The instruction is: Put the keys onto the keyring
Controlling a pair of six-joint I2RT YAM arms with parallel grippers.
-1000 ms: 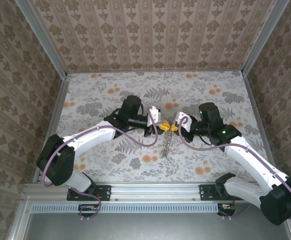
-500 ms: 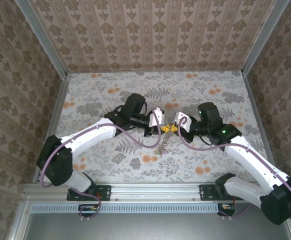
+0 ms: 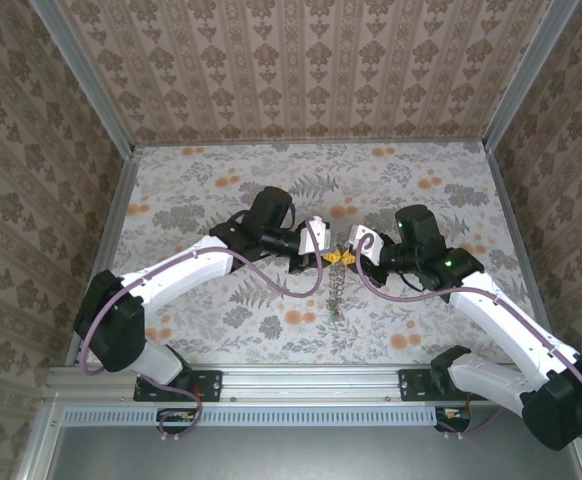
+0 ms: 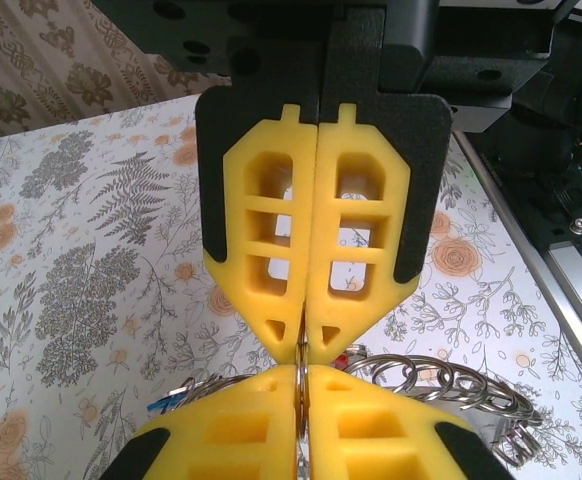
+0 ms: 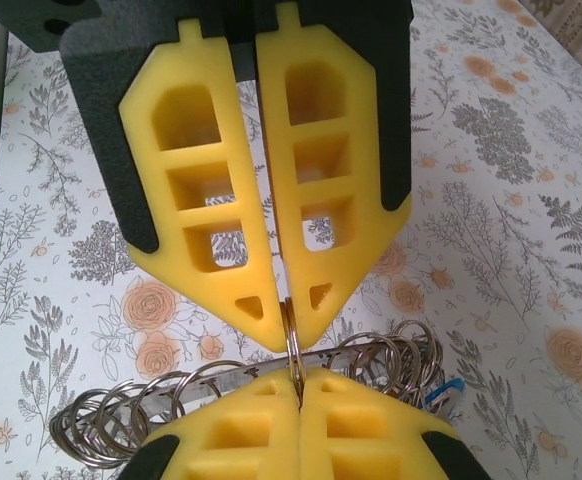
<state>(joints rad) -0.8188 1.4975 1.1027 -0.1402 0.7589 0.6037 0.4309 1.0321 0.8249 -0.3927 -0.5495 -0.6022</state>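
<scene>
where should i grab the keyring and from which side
Best at its top wire: the keyring hangs from there, thin enough for a pinch. Come in level from a side, as the left pincer and right pincer do; the coiled lower part looks bulkier.

2 white arms [image 3: 176,272] with black joints, purple cables [image 3: 88,335], yellow-padded black grippers [image 3: 323,256].

Left gripper [image 4: 302,372] runs off the bottom of my view, and the keyring [image 4: 456,385] ducks behind it. I'm catching just a bit of red and a blue tag [image 5: 449,392], its key hidden. From above, keys too small to tell.
</scene>
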